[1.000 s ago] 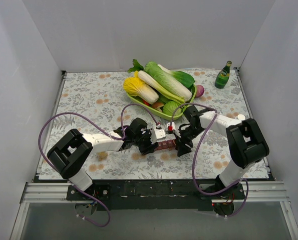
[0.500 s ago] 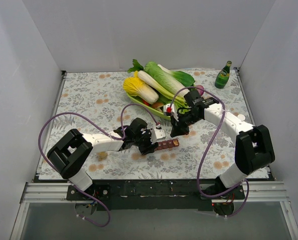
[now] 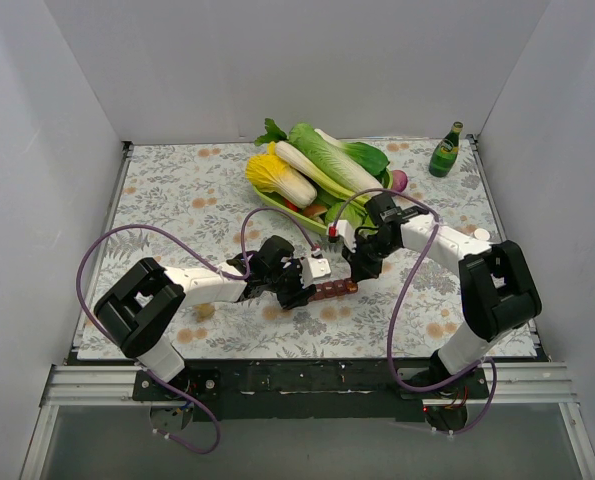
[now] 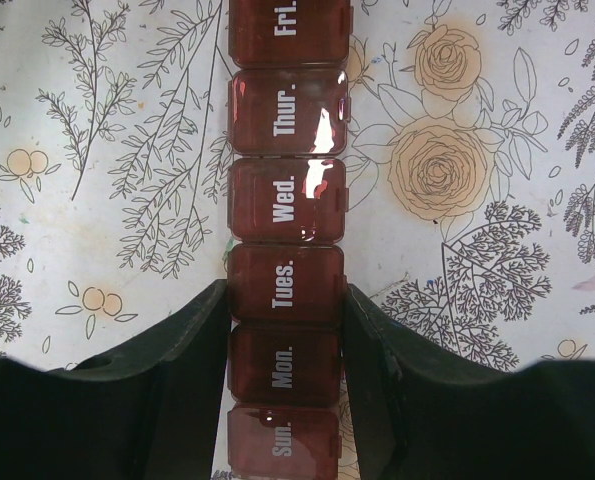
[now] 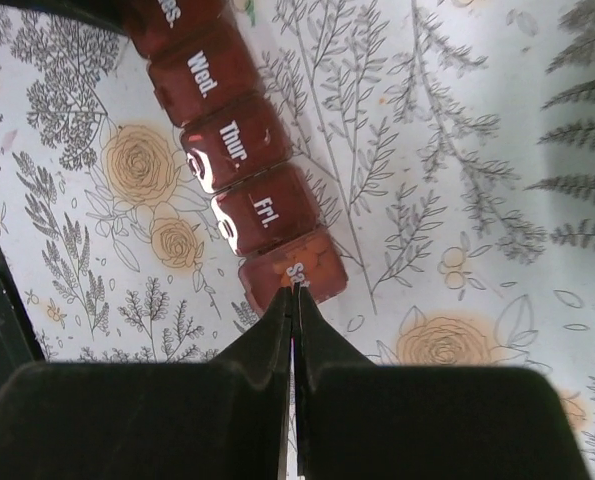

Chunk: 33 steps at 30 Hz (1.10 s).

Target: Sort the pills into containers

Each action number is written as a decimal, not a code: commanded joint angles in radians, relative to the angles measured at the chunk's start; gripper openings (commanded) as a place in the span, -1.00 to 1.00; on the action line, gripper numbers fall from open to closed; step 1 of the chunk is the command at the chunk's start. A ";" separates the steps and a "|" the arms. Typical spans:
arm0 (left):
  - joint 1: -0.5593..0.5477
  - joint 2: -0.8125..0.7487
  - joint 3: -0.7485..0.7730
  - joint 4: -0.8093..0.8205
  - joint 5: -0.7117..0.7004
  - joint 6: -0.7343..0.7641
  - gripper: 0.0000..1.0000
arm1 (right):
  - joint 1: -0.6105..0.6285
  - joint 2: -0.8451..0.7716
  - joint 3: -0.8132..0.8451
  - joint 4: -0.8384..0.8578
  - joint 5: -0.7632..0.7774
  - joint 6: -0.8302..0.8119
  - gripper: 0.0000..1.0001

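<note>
Pill organiser (image 4: 285, 200): long, dark red, translucent; a row of square lidded cells with white day labels, Sun. to Sat. It lay flat on the floral bench (image 3: 177, 190) between both arms. Left pincer (image 4: 285, 300) grasped it across the Mon./Tues. cells. Right pincer (image 5: 293, 292) was clenched, tips together over the Sat. end.

- The left arm (image 3: 209, 284) is being stretched low across the desk, and the left gripper (image 4: 285, 300) is being clamped on the sides of the pill organiser (image 4: 287, 200).
- The right arm (image 3: 439, 241) is being bent inward, and the right gripper (image 5: 292, 292) is being held with its jaws together.
</note>
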<state>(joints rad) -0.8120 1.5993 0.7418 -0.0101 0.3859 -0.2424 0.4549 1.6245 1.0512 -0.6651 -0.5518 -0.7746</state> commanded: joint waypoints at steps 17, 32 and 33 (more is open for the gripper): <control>-0.004 0.027 0.013 -0.083 0.016 -0.026 -0.96 | 0.064 0.054 -0.036 -0.005 0.078 0.034 -0.97; -0.004 0.025 0.008 -0.088 0.019 -0.021 -0.97 | 0.064 -0.026 0.058 -0.093 0.032 0.021 -0.97; -0.004 0.025 0.010 -0.090 0.019 -0.021 -0.97 | 0.065 -0.026 0.050 -0.093 0.035 0.021 -0.97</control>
<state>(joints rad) -0.8120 1.6016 0.7490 -0.0250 0.3916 -0.2516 0.5129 1.6390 1.0931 -0.7197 -0.5190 -0.7380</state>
